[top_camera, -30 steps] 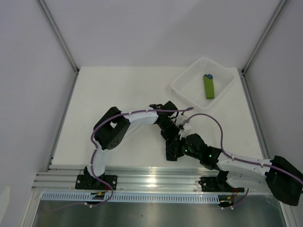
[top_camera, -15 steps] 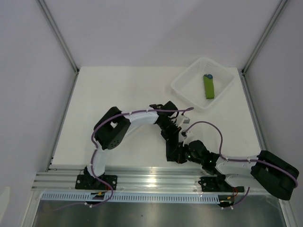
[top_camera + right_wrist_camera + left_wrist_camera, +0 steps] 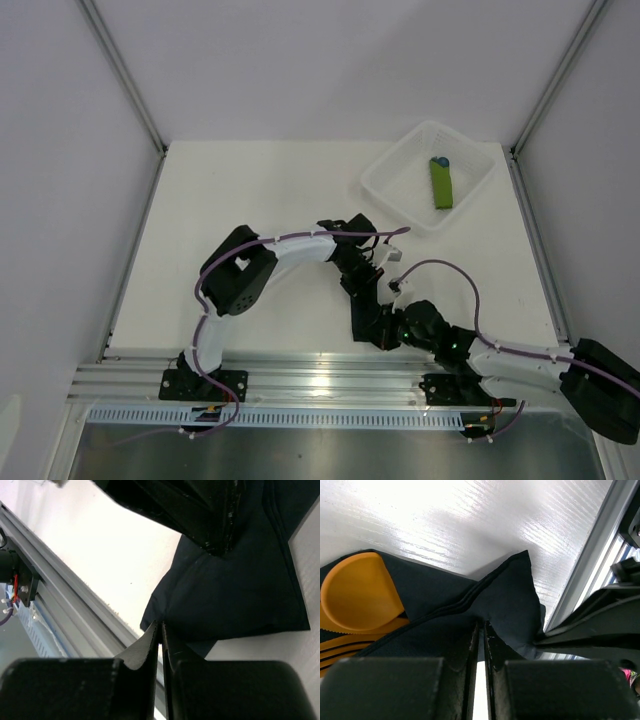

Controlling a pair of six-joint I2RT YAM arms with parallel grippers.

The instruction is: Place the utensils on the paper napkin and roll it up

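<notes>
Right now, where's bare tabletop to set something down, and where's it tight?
Free: the far-left stretch of the table, from the left wall to the tray; also the strip between tray and near rail on the right. Tight: near-edge centre, where left gripper and right gripper both pinch the paper napkin.

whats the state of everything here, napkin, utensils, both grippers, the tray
paper napkin: partly folded over the utensils, not yet a roll
utensils: lying in the napkin, spoon bowl sticking out
left gripper: fingers shut on a napkin fold
right gripper: fingers shut on the napkin's edge
tray: upright, far right of the table
green bundle: rolled, lying in the tray
</notes>
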